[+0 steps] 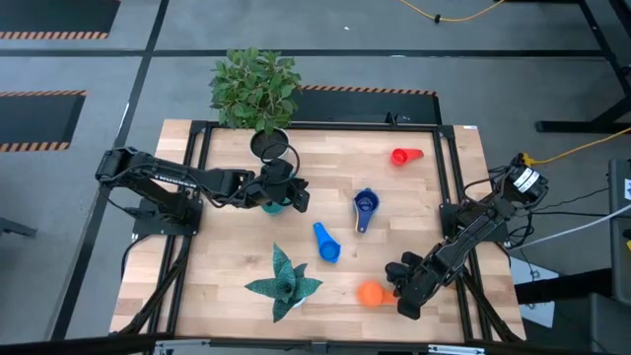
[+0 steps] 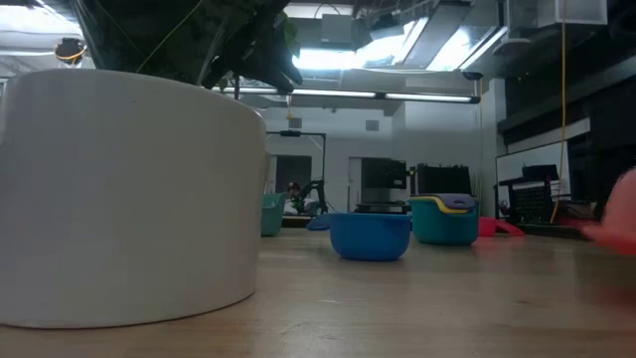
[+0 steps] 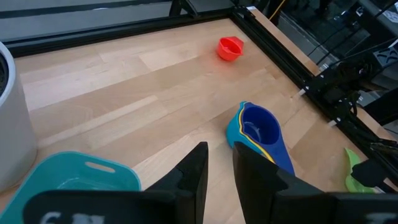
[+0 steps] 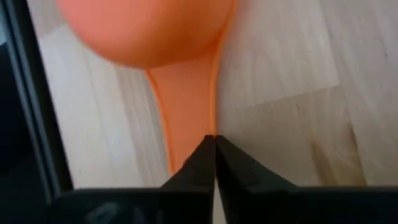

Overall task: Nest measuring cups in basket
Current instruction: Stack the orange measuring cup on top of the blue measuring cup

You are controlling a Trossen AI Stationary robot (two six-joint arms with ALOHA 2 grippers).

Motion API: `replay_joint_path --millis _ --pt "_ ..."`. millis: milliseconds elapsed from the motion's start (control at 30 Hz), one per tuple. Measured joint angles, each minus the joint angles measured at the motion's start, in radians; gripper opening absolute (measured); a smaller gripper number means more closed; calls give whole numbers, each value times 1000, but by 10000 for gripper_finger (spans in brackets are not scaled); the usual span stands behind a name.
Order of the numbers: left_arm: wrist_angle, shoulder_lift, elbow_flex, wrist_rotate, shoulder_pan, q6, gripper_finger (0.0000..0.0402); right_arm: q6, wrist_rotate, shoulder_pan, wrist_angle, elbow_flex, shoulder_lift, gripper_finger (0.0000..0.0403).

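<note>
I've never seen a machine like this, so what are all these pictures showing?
It is a robot with two dark arms at a wooden table, and each arm ends in a two-fingered pincer. One picture looks straight down, one looks across from table height, and two come from small cameras on the arms' wrists. On the table lie little scoop cups: a red cup, a blue cup and a dark blue cup nested in other cups. There are also two plants. The right pincer has shut on the handle of the orange cup. The left pincer hangs over the teal basket, where the cups should go.
</note>
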Motion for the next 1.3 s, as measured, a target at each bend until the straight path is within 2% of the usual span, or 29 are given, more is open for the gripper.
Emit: replay_joint_path --millis 300,467,567,700,1033,1200,1300 --pt "3 0 0 5 0 -9 69 -3 1 0 1 0 -1 4" --pt "64 0 0 109 -8 -58 69 -3 3 0 1 0 -2 2" --pt "164 29 0 222 -34 -33 69 -4 8 0 1 0 -2 2" --pt "320 93 1 285 -102 50 69 -4 32 1 1 0 -2 2" --pt "664 314 0 290 -244 209 69 -4 106 -1 -1 0 -2 2" --pt "833 405 0 290 -273 205 69 -4 154 -1 -3 0 -2 2" --pt "861 430 0 294 -279 159 69 -4 177 -9 -3 0 -2 1"
